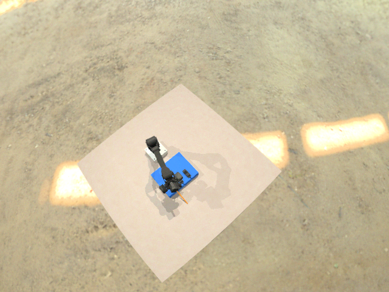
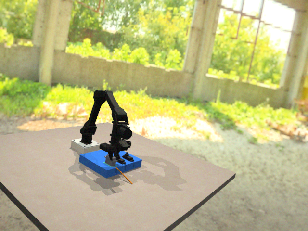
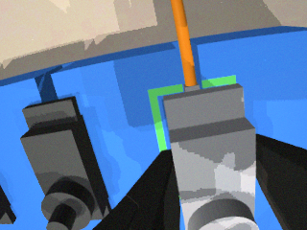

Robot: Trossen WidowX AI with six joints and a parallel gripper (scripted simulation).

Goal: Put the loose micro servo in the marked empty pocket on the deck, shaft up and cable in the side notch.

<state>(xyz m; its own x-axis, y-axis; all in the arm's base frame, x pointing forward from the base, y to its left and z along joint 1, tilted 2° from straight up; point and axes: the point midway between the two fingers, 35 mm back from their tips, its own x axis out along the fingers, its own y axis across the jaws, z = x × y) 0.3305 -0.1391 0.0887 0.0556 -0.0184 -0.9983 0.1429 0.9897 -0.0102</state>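
Note:
My gripper (image 1: 173,185) (image 2: 114,157) (image 3: 210,152) is shut on the grey micro servo (image 2: 110,160) (image 3: 206,110), with a finger on each long side. The servo is upright, with its output shaft (image 3: 224,221) up, over the marked pocket on the blue deck (image 1: 179,160) (image 2: 93,162) (image 3: 273,62). The pocket's green outline (image 3: 154,117) shows beyond the servo's left side and cable end; the body hides the pocket. Its body still stands tall above the deck; whether the ears touch is hidden. The orange cable (image 1: 182,197) (image 2: 125,176) (image 3: 184,48) runs out over the deck edge, along the side notch.
Two dark servos sit in the deck beside the held one; the nearer (image 2: 121,160) (image 3: 59,153) is close to a finger, the farther (image 1: 186,173) (image 2: 128,157) beyond it. The arm's white base (image 1: 160,152) (image 2: 77,147) stands behind the deck on the table (image 1: 175,251) (image 2: 149,203).

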